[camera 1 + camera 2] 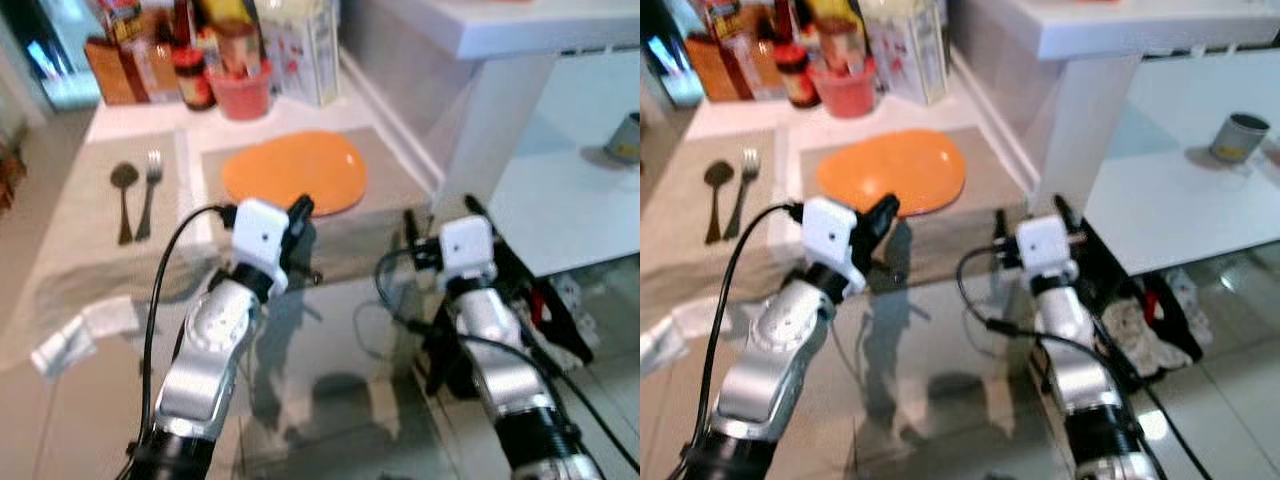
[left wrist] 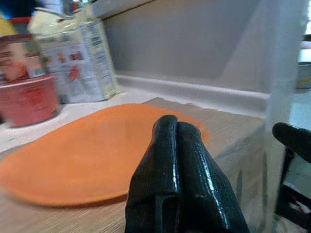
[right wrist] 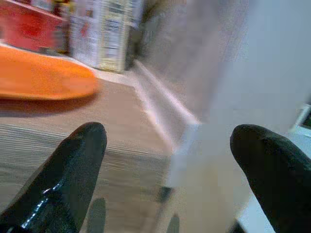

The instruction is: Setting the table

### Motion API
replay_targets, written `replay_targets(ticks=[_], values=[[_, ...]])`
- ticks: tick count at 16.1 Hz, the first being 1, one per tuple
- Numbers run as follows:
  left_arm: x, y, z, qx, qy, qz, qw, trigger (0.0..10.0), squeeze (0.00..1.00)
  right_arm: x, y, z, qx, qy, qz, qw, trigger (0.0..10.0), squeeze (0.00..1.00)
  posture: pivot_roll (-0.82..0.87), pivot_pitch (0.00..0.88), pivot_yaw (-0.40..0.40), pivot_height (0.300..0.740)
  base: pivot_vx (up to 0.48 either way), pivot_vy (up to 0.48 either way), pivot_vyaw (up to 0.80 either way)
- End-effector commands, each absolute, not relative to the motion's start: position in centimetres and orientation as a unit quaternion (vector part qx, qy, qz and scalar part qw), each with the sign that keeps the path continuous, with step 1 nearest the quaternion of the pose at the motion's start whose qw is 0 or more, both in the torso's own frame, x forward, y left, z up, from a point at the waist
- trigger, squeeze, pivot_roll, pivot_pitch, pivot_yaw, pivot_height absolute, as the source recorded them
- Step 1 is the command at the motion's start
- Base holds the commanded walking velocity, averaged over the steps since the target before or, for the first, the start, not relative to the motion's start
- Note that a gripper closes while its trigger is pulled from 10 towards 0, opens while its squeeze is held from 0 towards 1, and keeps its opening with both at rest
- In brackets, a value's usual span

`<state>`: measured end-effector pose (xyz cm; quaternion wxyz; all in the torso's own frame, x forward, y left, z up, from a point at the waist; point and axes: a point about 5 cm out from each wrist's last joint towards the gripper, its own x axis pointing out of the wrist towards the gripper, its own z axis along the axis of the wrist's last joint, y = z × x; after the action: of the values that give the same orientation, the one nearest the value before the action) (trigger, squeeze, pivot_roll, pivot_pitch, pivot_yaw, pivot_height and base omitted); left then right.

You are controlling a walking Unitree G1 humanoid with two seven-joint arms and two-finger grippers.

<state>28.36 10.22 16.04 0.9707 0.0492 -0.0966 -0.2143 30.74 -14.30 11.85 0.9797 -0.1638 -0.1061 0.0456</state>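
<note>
Ahead, the flat round orange plate (image 1: 293,171) is lying on a grey-brown placemat (image 1: 385,175) on the bench (image 1: 140,120). The left hand (image 2: 177,145), fingers pressed together and holding nothing, is hovering just before the plate's near rim. The right hand (image 3: 165,145), fingers spread wide, is pointing at the placemat's right corner. A dark spoon (image 1: 124,200) and silver fork (image 1: 149,190) are lying left of the plate, jars and cartons (image 1: 215,50) crowding behind.

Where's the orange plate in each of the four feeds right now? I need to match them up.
Left eye view: orange plate, upper middle, on the placemat, beyond the left gripper.
Right eye view: upper left of centre.
Left wrist view: wide across the middle, behind the shut fingers.
Right wrist view: upper left edge.
Shared landmark: the white printed carton behind the plate.
</note>
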Motion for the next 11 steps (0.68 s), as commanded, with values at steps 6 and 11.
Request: replay_targets(ticks=[6, 11], values=[[30.3, 11.2, 16.4, 0.050, -0.083, -0.192, 0.977, 0.0, 0.00, 31.0, -13.5, 12.3, -0.151, -0.109, 0.063, 0.981, 10.0, 0.00, -0.01, 0.000, 0.033, 0.740, 0.000, 0.000, 0.00], [30.5, 11.9, 15.4, 0.043, -0.054, -0.176, 0.982, 0.0, 0.00, 30.9, -13.9, 14.0, -0.142, -0.128, 0.049, 0.980, 10.0, 0.00, -0.02, 0.000, 0.042, 0.740, 0.000, 0.000, 0.00]])
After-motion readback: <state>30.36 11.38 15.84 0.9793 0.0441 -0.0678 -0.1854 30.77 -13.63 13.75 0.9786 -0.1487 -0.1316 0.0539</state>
